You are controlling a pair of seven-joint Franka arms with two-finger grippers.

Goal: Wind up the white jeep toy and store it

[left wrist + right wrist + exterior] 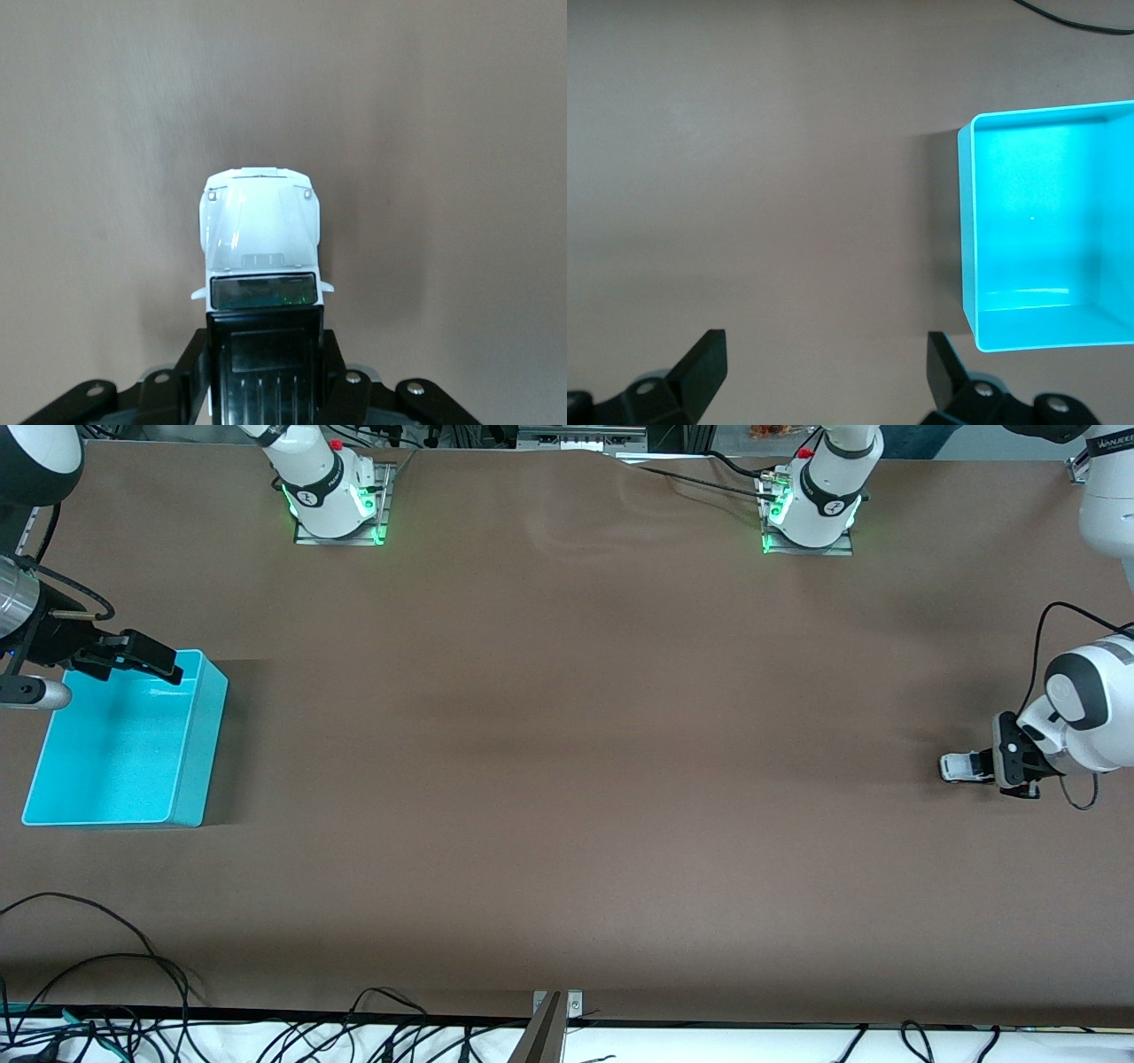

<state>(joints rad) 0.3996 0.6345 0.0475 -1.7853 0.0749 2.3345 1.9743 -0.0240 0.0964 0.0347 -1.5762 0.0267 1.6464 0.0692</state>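
The white jeep toy (957, 766) stands on the brown table at the left arm's end. My left gripper (986, 766) is low at the table and shut on its black rear section, with the white hood sticking out past the fingers. In the left wrist view the jeep (260, 230) sits between the black fingers (197, 359) of my left gripper (264, 345). My right gripper (151, 660) hovers open and empty over the rim of the cyan bin (199, 735). The right wrist view shows my right gripper (826, 359) spread wide over bare table, with the bin (967, 221) beside it.
The cyan bin holds nothing and stands at the right arm's end of the table. Cables (106, 965) lie along the table edge nearest the front camera. The two arm bases (337, 496) stand along the table edge farthest from that camera.
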